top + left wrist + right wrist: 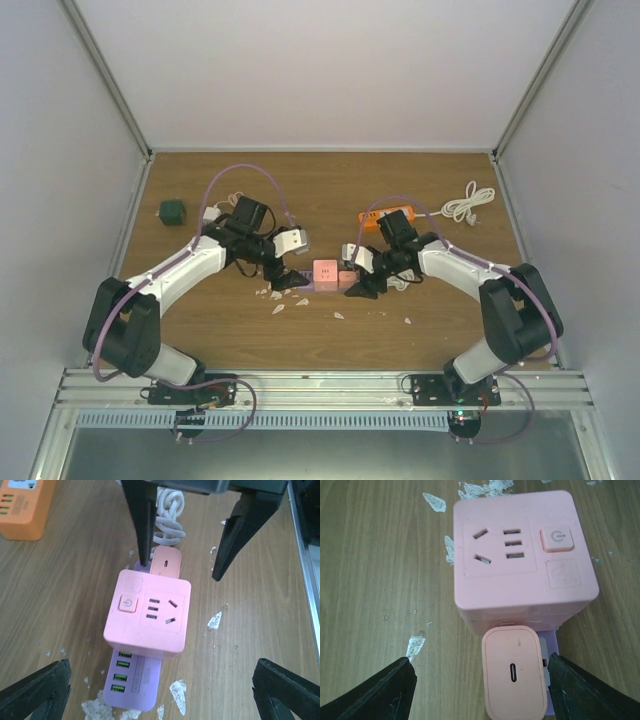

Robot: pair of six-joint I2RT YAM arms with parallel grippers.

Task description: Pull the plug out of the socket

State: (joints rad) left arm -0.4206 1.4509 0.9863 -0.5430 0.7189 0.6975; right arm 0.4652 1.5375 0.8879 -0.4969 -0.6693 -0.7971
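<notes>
Looking down from the top view, the pink socket cube (325, 274) is seen at the middle of the worktop (420, 340), flanked by the left tool (290, 281) and the right tool (358, 285), one on each side.

From the left wrist, the plug (166, 562) is found seated in the far side face of the cube, which rests on a purple strip (134, 685). The left tool is spread wide and nothing is held in it. The right tool is seen opposite, parted to either side of the plug (one tip just beside its edge).

From the right wrist, the plug is shown between the parted fingers, one close beside it and the other apart; no pinch is made.

The approach is judged still under way. The closing on the plug and the pull away from the socket are left, with the cube probably to be steadied by the left tool.
</notes>
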